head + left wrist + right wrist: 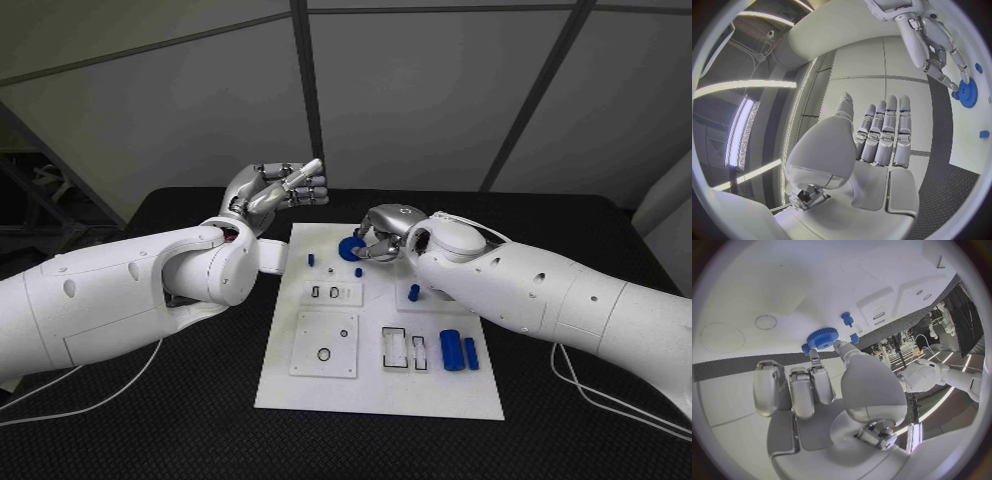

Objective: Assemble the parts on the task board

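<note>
The white task board (378, 385) lies in the middle of the black table. At its far end a blue gear (351, 250) sits on the board, and my right hand (384, 234) pinches its rim between thumb and a finger. The right wrist view shows the gear (822, 337) at those fingertips (839, 346). My left hand (278, 186) is raised above the table beyond the board's far left corner, holding nothing. Its fingers (884, 131) are stretched out, with the gear (967, 93) off to one side.
Small blue pegs (310, 258) (414, 293) stand on the board, and two blue cylinders (460, 351) lie near its right edge. Rectangular slots (395, 345) and a square sub-plate (325, 343) occupy the near half. Grey panels close off the back.
</note>
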`<state>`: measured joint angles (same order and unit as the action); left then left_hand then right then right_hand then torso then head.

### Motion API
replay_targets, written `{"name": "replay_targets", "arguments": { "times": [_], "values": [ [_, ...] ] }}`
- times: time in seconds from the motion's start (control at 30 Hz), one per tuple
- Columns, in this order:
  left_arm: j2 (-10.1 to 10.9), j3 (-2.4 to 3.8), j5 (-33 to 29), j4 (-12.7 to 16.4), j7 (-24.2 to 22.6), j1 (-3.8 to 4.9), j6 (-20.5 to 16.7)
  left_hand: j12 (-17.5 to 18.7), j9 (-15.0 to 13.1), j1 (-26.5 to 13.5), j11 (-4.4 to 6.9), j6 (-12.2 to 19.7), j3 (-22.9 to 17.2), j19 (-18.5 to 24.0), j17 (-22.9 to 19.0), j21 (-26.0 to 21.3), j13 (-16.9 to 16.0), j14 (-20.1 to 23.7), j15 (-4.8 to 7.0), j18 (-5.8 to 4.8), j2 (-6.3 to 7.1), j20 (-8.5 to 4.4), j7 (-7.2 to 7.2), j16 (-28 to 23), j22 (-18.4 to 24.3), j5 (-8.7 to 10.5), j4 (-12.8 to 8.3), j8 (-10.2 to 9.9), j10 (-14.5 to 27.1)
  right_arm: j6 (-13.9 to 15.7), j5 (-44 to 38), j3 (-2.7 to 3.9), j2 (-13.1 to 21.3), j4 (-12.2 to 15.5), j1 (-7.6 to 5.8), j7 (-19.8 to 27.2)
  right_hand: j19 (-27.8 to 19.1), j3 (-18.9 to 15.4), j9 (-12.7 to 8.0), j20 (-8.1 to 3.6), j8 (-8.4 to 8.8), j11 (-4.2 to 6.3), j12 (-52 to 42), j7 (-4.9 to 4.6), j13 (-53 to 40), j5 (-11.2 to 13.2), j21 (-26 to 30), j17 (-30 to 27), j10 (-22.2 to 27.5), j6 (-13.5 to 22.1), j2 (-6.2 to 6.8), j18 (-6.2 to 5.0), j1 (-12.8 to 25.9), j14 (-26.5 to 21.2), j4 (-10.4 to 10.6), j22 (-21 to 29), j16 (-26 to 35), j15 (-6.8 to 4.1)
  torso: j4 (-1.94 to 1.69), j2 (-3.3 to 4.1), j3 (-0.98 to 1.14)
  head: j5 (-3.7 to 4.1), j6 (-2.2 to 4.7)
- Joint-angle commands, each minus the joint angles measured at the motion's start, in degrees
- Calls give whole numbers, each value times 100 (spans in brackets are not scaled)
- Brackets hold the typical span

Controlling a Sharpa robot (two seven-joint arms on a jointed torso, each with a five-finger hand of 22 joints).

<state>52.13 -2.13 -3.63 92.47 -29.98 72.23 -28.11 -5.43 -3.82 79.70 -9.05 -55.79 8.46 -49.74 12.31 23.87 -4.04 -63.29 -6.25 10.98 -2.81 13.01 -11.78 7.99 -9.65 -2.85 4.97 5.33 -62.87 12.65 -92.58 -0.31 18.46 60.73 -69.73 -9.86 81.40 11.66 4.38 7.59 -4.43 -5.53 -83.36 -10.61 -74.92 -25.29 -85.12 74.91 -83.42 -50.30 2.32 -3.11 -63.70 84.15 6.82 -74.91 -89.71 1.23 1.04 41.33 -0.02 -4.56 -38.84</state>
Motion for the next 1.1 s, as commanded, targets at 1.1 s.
{"name": "replay_targets", "arguments": {
  "times": [1.1],
  "values": [
    [49,1,23,-99,-31,-34,115,-11,-6,53,36,-51,69,10,57,24,-27,-68,-14,-50,-45,-9,-4,-24,12,-4,-100,-28,-129,486,2937,-3,2562,762,-23,2088,-127,222,-36,-43,87,54,118,69,-604,678,104,1460,75,-133,348,18,-1192,573,-851,-111,-10,-34,167,-127,74,98,164]
  ]
}}
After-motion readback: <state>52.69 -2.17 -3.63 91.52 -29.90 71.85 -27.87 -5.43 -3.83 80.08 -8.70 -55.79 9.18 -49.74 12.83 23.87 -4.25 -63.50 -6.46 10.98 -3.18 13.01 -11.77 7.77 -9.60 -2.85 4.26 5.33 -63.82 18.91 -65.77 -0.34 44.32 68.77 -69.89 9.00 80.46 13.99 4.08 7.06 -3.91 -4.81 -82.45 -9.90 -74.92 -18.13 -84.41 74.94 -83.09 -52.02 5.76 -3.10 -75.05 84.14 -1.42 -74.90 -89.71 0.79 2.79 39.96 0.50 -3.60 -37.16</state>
